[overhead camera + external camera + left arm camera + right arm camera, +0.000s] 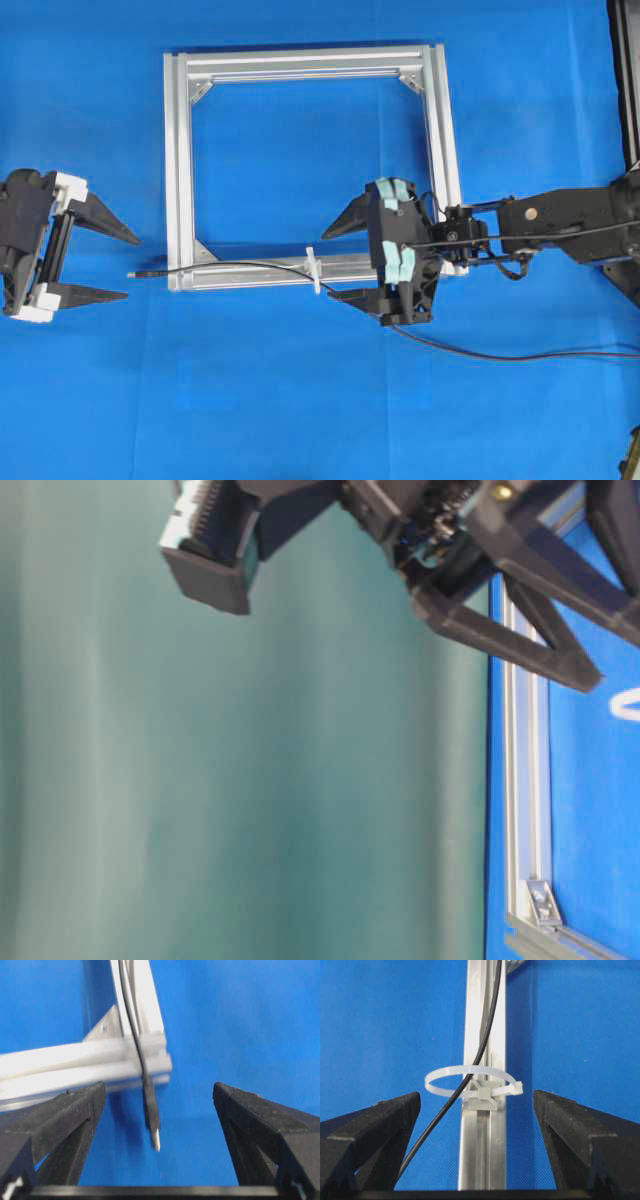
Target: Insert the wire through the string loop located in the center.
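Note:
The thin black wire (236, 264) runs along the frame's near bar and passes through the small white string loop (313, 270). Its plug (142, 272) lies on the blue cloth just past the frame's left corner. My left gripper (130, 267) is open with the plug (151, 1112) lying loose just beyond its fingertips (75, 1110), touching neither. My right gripper (328, 264) is open just right of the loop, straddling the bar. In the right wrist view the string loop (470, 1079) stands ahead of the right gripper (476, 1094) with the wire (445, 1110) threaded through it.
The square silver aluminium frame (178, 160) lies flat on the blue cloth, with corner brackets inside it. The wire's tail (500, 355) trails off to the right under the right arm (570, 220). The table-level view shows black fingers (520, 630) above the frame (525, 780).

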